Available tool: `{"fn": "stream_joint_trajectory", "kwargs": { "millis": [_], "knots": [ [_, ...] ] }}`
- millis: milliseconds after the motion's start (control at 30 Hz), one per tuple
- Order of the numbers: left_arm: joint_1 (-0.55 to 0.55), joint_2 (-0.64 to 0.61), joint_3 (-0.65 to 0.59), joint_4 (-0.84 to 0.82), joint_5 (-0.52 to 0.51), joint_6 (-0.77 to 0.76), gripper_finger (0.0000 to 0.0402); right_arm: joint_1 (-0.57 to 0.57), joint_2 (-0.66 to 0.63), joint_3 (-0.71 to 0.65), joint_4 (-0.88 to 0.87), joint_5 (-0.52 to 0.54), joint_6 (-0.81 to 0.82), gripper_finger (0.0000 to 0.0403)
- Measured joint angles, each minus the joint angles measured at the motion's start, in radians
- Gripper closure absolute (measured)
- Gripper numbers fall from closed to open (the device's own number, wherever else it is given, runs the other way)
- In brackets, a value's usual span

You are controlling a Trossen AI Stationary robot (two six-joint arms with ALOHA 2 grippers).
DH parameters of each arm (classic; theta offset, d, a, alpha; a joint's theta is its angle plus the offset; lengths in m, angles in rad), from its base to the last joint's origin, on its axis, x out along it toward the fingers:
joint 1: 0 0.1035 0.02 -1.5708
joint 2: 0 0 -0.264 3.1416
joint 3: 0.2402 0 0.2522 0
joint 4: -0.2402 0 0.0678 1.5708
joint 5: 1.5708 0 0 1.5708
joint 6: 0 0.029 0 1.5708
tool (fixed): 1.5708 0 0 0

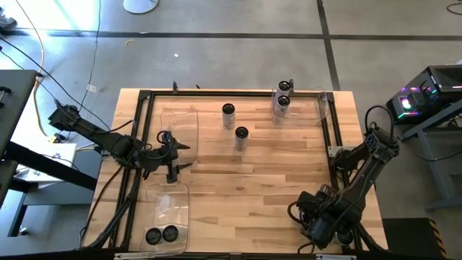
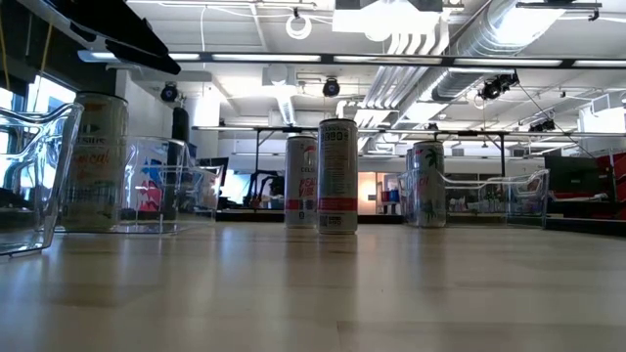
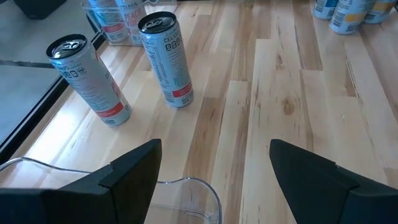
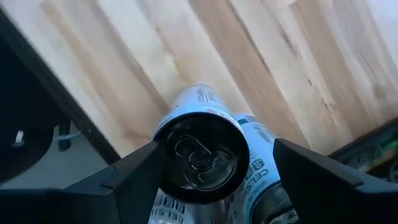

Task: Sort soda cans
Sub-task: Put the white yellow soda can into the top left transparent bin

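Note:
Two soda cans (image 1: 228, 112) (image 1: 241, 135) stand upright on the wood at mid table. My left gripper (image 1: 182, 157) hovers open at the table's left, above the rim of a clear bin (image 3: 186, 186), pointing toward them (image 3: 168, 59) (image 3: 87, 78). My right gripper (image 4: 214, 162) points down at the table's near right corner. Its open fingers stand on either side of an upright can's dark top (image 4: 202, 152), and a second can (image 4: 258, 180) stands right beside that one. In the high view the right arm (image 1: 328, 217) mostly hides the cans there.
A clear bin at the near left (image 1: 164, 206) holds two cans (image 1: 162, 234). Another at the far right (image 1: 321, 105) holds two more (image 1: 283, 100). A third clear bin (image 1: 180, 123) lies at the far left. A black frame (image 1: 144, 97) runs along the table's edges.

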Motion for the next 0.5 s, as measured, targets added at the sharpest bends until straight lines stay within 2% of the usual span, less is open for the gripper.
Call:
{"fn": "stream_joint_trajectory", "kwargs": {
  "millis": [200,333,500],
  "knots": [
    [0.000,0.000,0.000,0.000,-0.001,0.000,0.0108,-0.038,0.001,-0.001,-0.021,0.019,0.033,0.0107],
    [0.000,0.000,0.000,0.000,-0.002,0.000,0.0108,-0.081,0.001,-0.002,-0.036,0.089,0.030,0.0107],
    [0.000,0.000,0.000,0.000,-0.001,0.000,0.0108,-0.128,0.007,-0.006,-0.043,0.103,-0.022,0.0107]
  ]
}}
